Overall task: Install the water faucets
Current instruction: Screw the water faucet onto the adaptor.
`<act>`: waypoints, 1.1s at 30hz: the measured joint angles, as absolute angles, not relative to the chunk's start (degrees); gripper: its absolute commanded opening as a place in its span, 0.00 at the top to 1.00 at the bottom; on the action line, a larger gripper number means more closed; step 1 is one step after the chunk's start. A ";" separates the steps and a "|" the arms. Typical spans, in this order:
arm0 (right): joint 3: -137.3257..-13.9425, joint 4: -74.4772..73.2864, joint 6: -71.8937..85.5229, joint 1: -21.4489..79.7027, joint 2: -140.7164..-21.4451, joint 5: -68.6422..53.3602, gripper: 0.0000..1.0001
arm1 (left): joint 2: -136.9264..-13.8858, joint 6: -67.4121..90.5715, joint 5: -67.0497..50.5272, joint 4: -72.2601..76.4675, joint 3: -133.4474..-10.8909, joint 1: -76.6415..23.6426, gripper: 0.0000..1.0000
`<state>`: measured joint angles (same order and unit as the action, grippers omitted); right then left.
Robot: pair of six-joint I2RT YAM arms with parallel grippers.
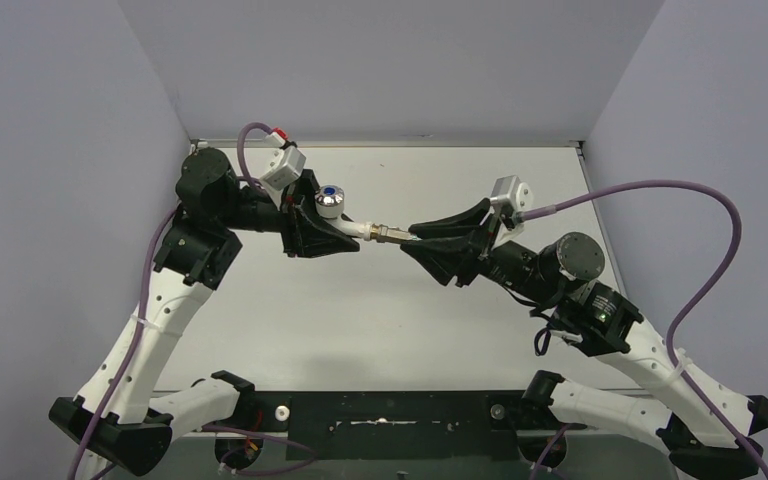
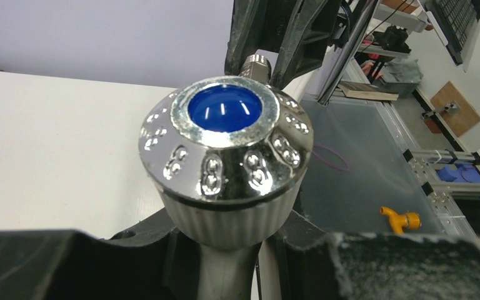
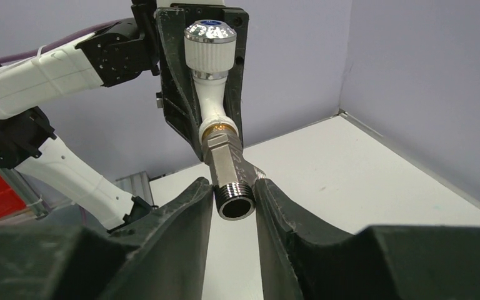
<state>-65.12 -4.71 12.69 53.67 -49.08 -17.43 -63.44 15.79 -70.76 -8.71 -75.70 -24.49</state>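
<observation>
The white tap body (image 1: 353, 227) with its round chrome knob (image 1: 330, 199) and blue dot is held in mid-air above the table by my left gripper (image 1: 322, 236), which is shut on it. The knob (image 2: 225, 156) fills the left wrist view. The grey metal threaded fitting (image 1: 392, 236) sits on the tap's end and points right. My right gripper (image 1: 418, 240) is opening around that fitting (image 3: 231, 178), its threaded open end between the two fingers. The tap body (image 3: 211, 103) and left gripper (image 3: 195, 106) show behind it in the right wrist view.
The white table (image 1: 360, 330) lies below both grippers, walled by grey panels left, right and back. Both arms' bases stand at the near edge (image 1: 380, 425). A small yellow tap (image 2: 401, 219) lies beyond the table in the left wrist view.
</observation>
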 measured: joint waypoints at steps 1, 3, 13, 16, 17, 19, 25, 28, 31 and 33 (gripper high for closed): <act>-64.84 -4.54 12.58 53.67 -48.84 -17.23 0.60 | -63.44 15.66 -70.76 -8.95 -75.70 -24.49 1.00; -63.70 -3.66 11.90 53.67 -47.99 -16.71 0.56 | -63.44 14.87 -70.72 -9.91 -75.92 -24.77 1.00; -61.25 -0.86 0.54 53.67 -44.88 -17.82 0.46 | -63.44 13.34 -70.32 -11.97 -76.88 -24.99 1.00; -61.28 -1.21 -8.75 53.67 -43.83 -20.91 0.46 | -63.44 14.09 -70.32 -11.86 -76.88 -25.04 1.00; -61.28 -1.85 -12.56 53.67 -43.68 -22.28 0.47 | -63.44 14.41 -70.32 -11.84 -76.88 -25.04 1.00; -61.25 -3.20 -19.53 53.67 -43.22 -24.67 0.48 | -63.42 15.14 -70.32 -11.64 -76.86 -25.04 1.00; -61.89 -7.16 -36.51 53.67 -44.60 -28.84 0.47 | -63.29 16.53 -70.35 -10.57 -76.86 -25.04 1.00; -63.48 -9.41 -42.17 53.67 -46.33 -29.47 0.48 | -63.09 16.95 -70.35 -10.44 -76.86 -25.04 1.00; -64.51 -10.92 -45.87 53.67 -48.01 -29.91 0.49 | -62.89 17.28 -70.35 -10.39 -76.86 -25.04 1.00; -64.90 -11.42 -47.24 53.67 -48.42 -30.28 0.50 | -62.87 17.37 -70.37 -10.31 -76.86 -25.04 1.00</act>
<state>-64.90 -11.42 -47.24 53.67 -48.42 -30.28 -62.87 17.37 -70.37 -10.31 -76.86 -25.04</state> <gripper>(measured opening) 0.510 0.265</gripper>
